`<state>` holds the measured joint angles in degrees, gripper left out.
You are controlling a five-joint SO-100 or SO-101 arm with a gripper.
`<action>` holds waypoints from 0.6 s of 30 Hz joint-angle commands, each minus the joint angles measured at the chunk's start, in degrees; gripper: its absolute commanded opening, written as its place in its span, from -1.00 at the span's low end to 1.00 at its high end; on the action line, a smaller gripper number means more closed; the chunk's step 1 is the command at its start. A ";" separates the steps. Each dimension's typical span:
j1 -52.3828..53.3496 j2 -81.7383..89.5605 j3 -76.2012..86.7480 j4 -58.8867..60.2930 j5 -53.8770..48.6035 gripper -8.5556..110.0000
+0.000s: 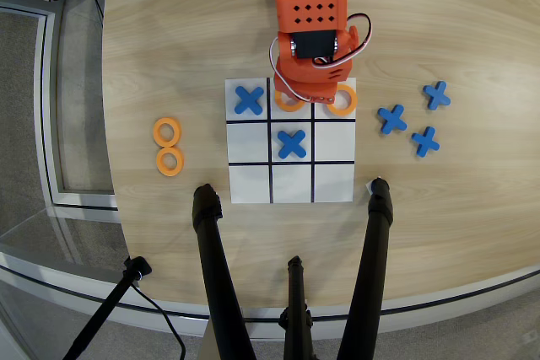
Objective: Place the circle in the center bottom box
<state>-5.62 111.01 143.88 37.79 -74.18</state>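
The circle [288, 103] lies in the center top box [291, 112], partly hidden under the orange arm. The hand [297, 90] sits right above it; I cannot tell whether its fingers are apart. To finish well, it should lift straight up without nudging the ring.

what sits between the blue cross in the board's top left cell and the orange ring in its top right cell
In the overhead view, between the blue cross and the orange ring lies another orange ring in the middle cell, partly hidden under the arm.
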 commanded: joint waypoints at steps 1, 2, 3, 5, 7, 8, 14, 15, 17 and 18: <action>0.00 0.26 -2.20 -0.26 -0.26 -0.80; 0.09 0.35 -2.29 -0.18 -0.53 -0.78; 0.26 0.35 -2.29 -0.18 -0.70 -0.76; 0.35 0.70 -2.29 -0.18 -1.05 -0.74; 0.62 1.14 -2.72 0.35 -1.32 -0.71; 0.70 1.41 -3.16 0.79 -1.32 -0.71; 2.20 2.99 -8.96 5.71 -3.25 -0.64; 2.64 3.34 -10.11 5.89 -3.43 -0.64; 3.69 4.13 -12.92 7.73 -4.04 -0.64; 4.22 4.66 -14.68 9.76 -4.66 -0.64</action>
<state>-2.81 113.38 134.30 44.30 -77.78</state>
